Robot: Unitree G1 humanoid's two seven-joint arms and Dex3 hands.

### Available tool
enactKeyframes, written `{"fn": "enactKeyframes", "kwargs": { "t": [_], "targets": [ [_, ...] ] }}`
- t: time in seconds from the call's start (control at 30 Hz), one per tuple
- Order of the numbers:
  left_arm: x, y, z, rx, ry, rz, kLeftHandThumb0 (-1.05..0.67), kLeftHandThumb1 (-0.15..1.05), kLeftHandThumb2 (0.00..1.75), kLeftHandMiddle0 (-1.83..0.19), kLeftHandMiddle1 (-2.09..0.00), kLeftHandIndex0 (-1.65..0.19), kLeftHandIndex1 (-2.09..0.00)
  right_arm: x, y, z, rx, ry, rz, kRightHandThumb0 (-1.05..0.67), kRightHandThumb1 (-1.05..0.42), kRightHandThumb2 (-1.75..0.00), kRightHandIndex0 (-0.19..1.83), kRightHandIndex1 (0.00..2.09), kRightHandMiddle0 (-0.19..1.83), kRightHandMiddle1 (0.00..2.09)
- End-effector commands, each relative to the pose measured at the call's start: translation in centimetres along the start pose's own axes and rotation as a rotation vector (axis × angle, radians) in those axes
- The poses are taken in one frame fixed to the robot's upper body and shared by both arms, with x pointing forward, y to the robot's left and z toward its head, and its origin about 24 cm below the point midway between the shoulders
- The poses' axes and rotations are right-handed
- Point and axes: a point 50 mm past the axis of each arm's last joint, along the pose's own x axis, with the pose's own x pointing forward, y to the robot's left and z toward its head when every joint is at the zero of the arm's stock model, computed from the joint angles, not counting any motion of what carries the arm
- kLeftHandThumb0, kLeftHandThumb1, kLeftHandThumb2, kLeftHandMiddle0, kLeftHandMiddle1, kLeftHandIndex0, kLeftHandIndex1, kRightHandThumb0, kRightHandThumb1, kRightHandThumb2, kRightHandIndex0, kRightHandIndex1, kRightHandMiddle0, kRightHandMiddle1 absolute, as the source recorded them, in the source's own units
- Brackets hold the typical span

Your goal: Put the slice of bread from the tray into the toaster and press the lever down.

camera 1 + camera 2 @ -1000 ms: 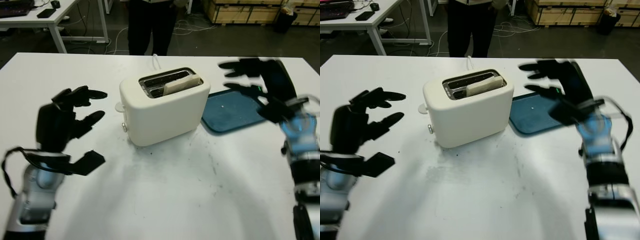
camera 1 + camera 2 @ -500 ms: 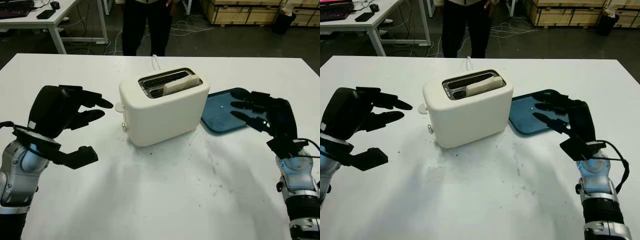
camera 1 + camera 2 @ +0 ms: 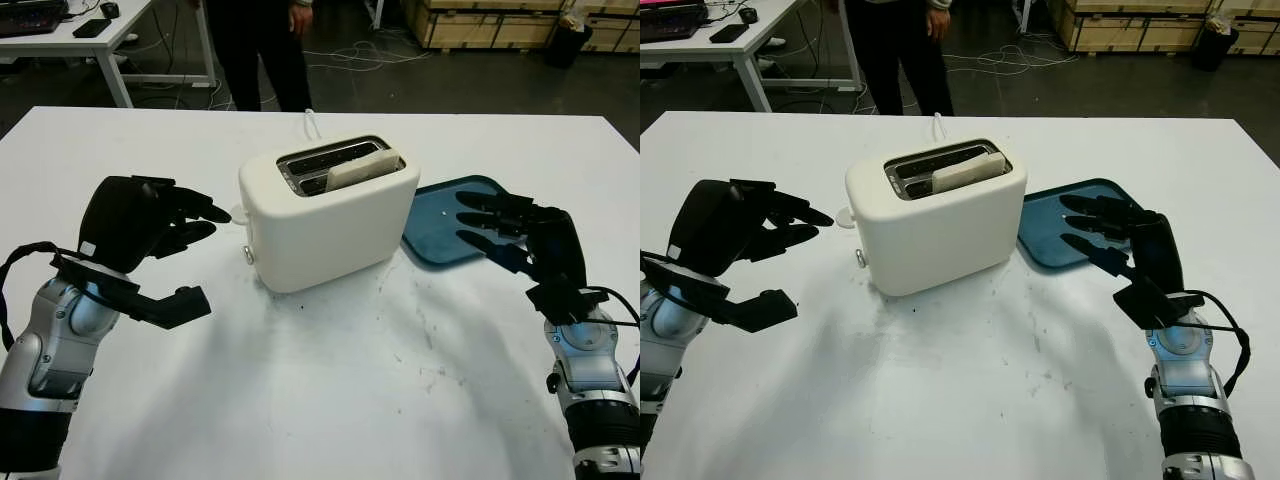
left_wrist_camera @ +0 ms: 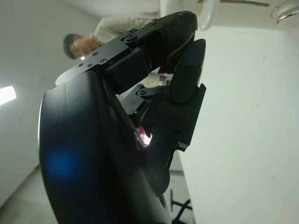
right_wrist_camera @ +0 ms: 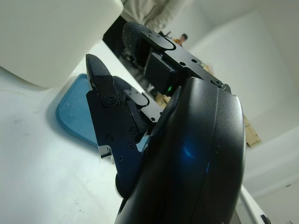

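Left hand (image 3: 140, 225) hangs open above the tabletop (image 3: 330, 400) toward its left edge, holding nothing, its fingertips aimed at the toaster's (image 3: 330, 215) lever end; right hand (image 3: 520, 235) hangs open and empty over the near rim of the blue tray (image 3: 445, 225) toward the right edge; the slice of bread (image 3: 358, 168) already stands in the front slot, its top edge proud of the opening. Right eye view: a small lever knob (image 3: 844, 215) juts from the toaster's left end, just beyond the left fingertips. Judged from this, bread is light and soft and needs no further grip; the knob should be small, stiff and smooth, best pressed squarely from above; the toaster looks light enough to slide. Left wrist view: the black shell, with white tabletop beyond. Right wrist view: toaster wall and tray lie close by the fingers.
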Motion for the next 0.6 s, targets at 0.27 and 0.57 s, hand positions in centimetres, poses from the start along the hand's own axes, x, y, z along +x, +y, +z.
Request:
{"fn": "enactKeyframes", "kwargs": {
  "t": [0.27, 0.57],
  "targets": [
    [0.7, -0.3, 0.0, 0.000, 0.001, 0.018, -0.21, 0.81, 0.00, -0.92, -1.23, -1.27, -0.06, -0.1, 0.3, 0.0, 0.003, 0.003, -0.005, -0.18, -0.87, 0.00, 1.02, 0.00, 0.89, 0.00],
    [1.5, -0.5, 0.5, -0.028, -0.018, 0.018, -0.17, 0.79, 0.00, -0.95, -1.24, -1.28, -0.06, -0.1, 0.5, 0.0, 0.013, 0.018, 0.017, -0.18, -0.88, 0.00, 1.02, 0.00, 0.88, 0.00]
  ]
}}
